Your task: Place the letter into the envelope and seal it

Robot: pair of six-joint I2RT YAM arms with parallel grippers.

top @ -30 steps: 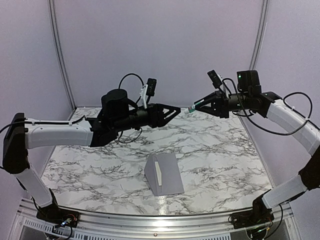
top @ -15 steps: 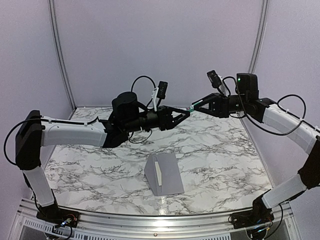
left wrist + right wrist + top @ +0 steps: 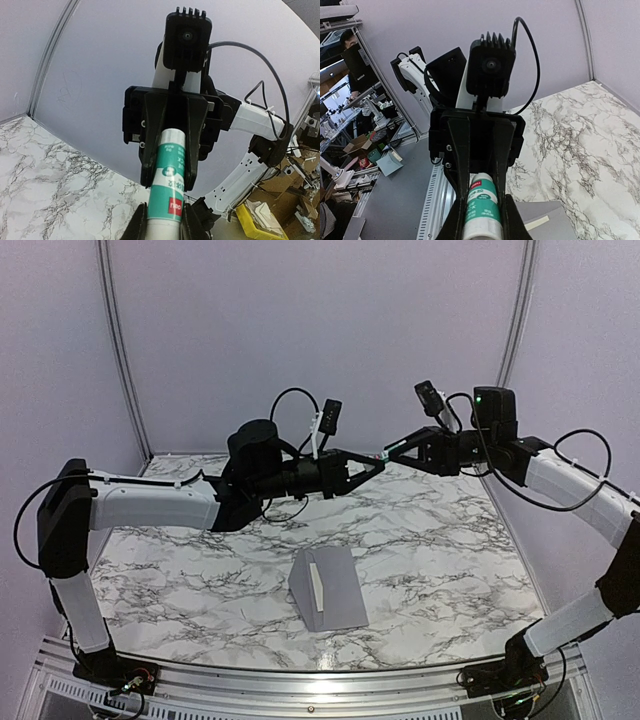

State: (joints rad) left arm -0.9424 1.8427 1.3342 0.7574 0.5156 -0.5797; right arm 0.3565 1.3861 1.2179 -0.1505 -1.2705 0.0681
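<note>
A small green-and-white tube (image 3: 382,456) hangs in the air above the far part of the table, held from both ends. My left gripper (image 3: 374,463) is shut on its white end (image 3: 165,225), with fingers pressed on both sides. My right gripper (image 3: 393,452) is shut on the other end (image 3: 482,210). The grey envelope (image 3: 338,592) lies flat near the table's front middle with its flap raised, well below both grippers. A narrow off-white strip (image 3: 316,584) shows along its fold; I cannot tell whether this is the letter.
The marble table (image 3: 450,540) has pale walls at the back and sides. Both arms span the air over its far half and meet near the middle. A corner of the envelope (image 3: 545,212) shows in the right wrist view.
My left arm has reached right to the tube's free end and its jaws have closed on it. The right gripper has kept its hold and barely moved.
</note>
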